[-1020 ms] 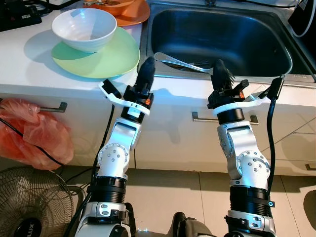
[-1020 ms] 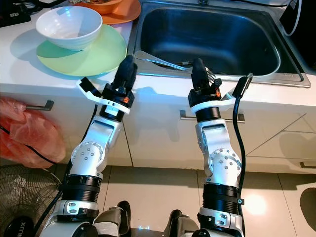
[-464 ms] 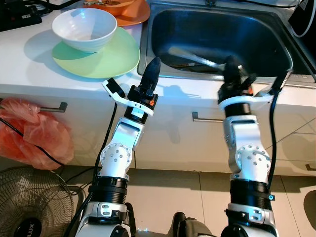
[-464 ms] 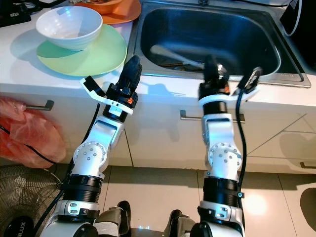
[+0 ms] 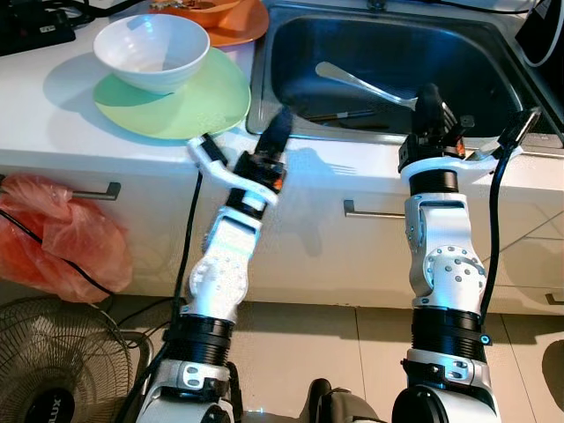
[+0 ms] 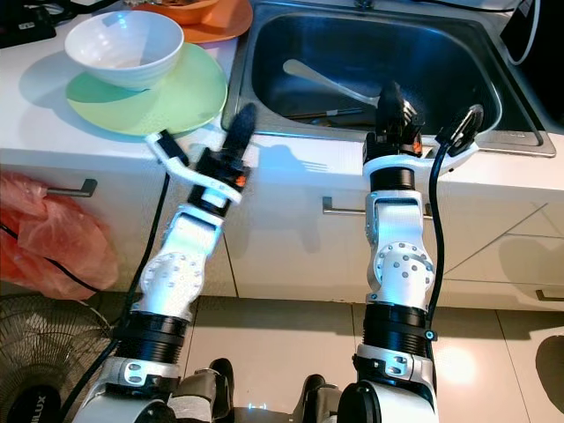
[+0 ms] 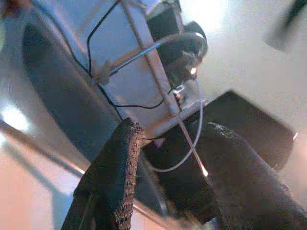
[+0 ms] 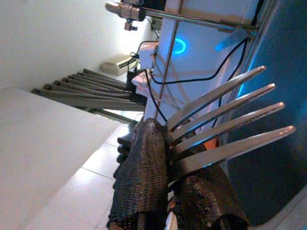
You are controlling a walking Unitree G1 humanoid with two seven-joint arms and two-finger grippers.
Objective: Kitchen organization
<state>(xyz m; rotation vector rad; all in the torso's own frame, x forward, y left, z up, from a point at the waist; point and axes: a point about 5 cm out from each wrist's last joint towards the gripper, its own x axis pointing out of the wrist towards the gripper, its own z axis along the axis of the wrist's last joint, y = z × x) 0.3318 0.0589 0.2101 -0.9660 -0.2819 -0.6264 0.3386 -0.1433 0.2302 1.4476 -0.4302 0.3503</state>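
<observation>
I have the fork (image 8: 225,124) clenched by its tines in my right gripper (image 5: 429,99), handle slanting over the sink (image 5: 493,66) beyond it, while my left gripper (image 5: 280,126) hovers unclenched and empty; another utensil (image 5: 339,115) below and the bowl (image 5: 152,49) remain unsorted, I judge.

Orange plate (image 5: 231,19) at 12 o'clock cut by the top edge; floor fan (image 5: 46,370) at 7 o'clock cropped at the corner; fork (image 8: 225,125) tines partly hidden between the right hand (image 8: 168,191) fingers; left wrist view's background blurred.
</observation>
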